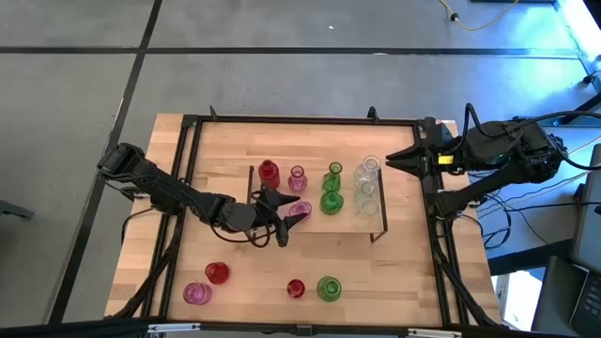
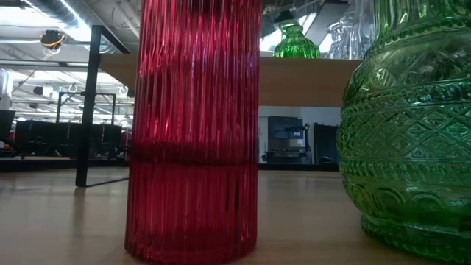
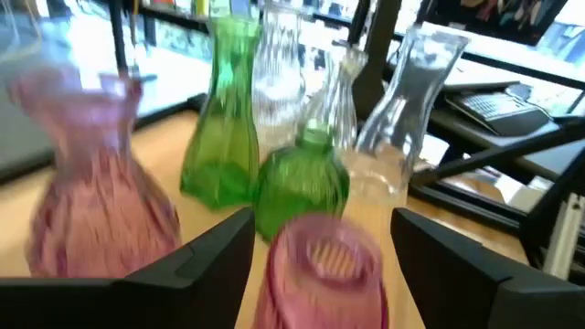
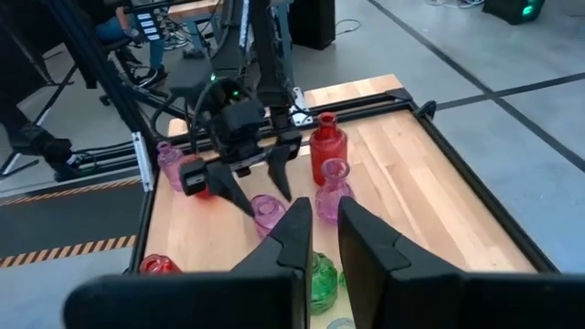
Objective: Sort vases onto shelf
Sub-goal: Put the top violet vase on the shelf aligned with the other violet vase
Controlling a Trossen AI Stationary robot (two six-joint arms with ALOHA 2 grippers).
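left gripper (image 1: 285, 218) fingers spread wide around the pink vase (image 1: 300, 210) on the shelf (image 1: 282, 199), probably not gripping. light slick brittle glass, grab the neck. right gripper (image 1: 389, 161) pinched shut, empty.

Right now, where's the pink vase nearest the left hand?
High view: the pink ribbed glass vase stands on the light-wood shelf's front-left part, between the open left hand's fingers, before another pink vase.

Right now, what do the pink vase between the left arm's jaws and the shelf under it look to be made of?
Pink vase: apparently glass, translucent and ribbed; light passes through it, and the green vases beside it look alike. Tinted plastic cannot be ruled out.
Shelf: light wood with visible grain, matt, on thin black legs that look like metal.
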